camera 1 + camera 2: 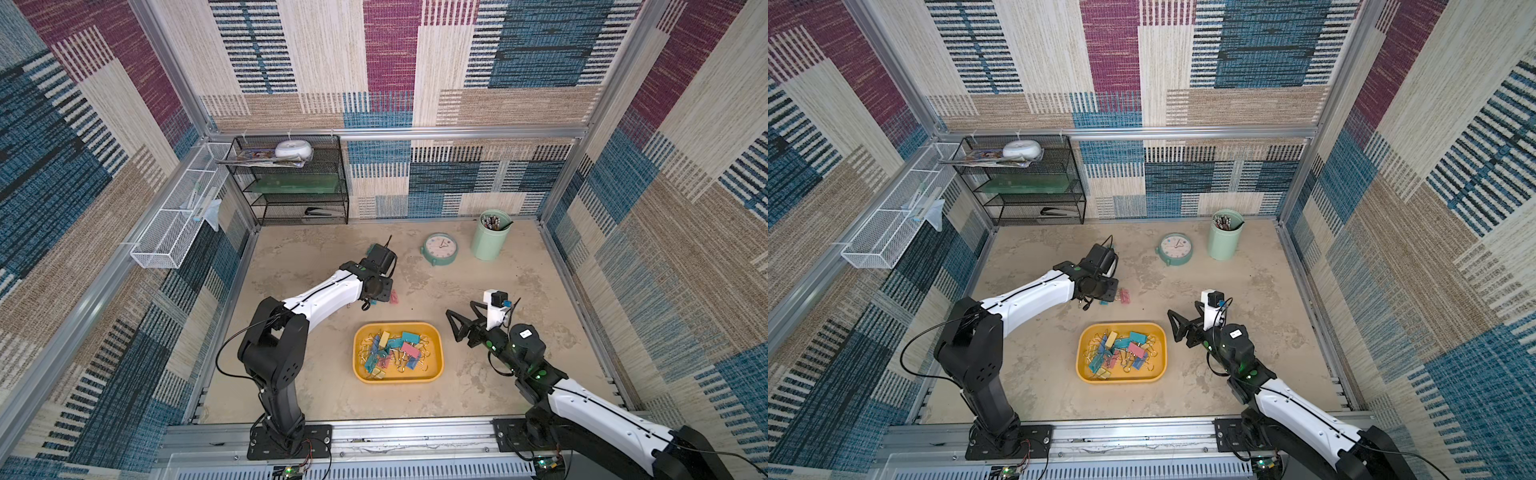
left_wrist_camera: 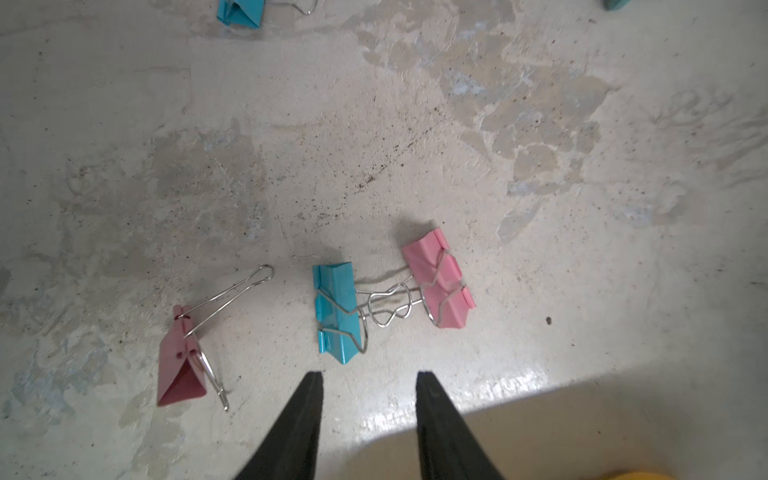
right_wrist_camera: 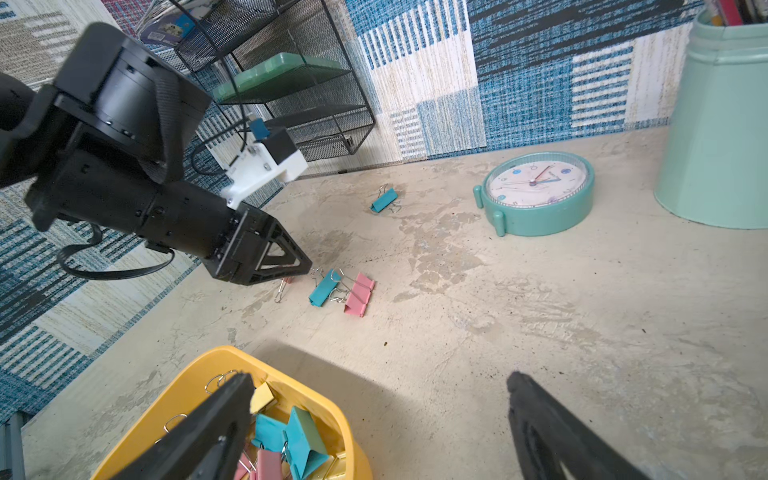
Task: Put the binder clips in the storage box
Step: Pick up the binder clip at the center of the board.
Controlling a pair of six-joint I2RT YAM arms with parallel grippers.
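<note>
Four clips [image 2: 336, 311]: loose on your worktop [image 1: 457, 270], twelve o'clock of the box [image 1: 430, 370].
Box: already holds most clips.
Left end effector [image 2: 369, 376]: jaws apart, empty, over three.
Right end effector [image 3: 379, 376]: wide apart, empty.

Binder clips [image 1: 395, 351] lie heaped in the yellow storage box [image 1: 357, 353] on the bench [image 1: 457, 395]. Four clips lie loose beside the left arm's wrist [image 1: 376, 286]; the right pincer [image 1: 454, 326] hangs near the box, jaws apart.

Beige table [image 1: 478, 386]: clips [image 2: 336, 311], tray [image 1: 398, 326], clock [image 1: 441, 248], cup [image 1: 490, 241].
</note>
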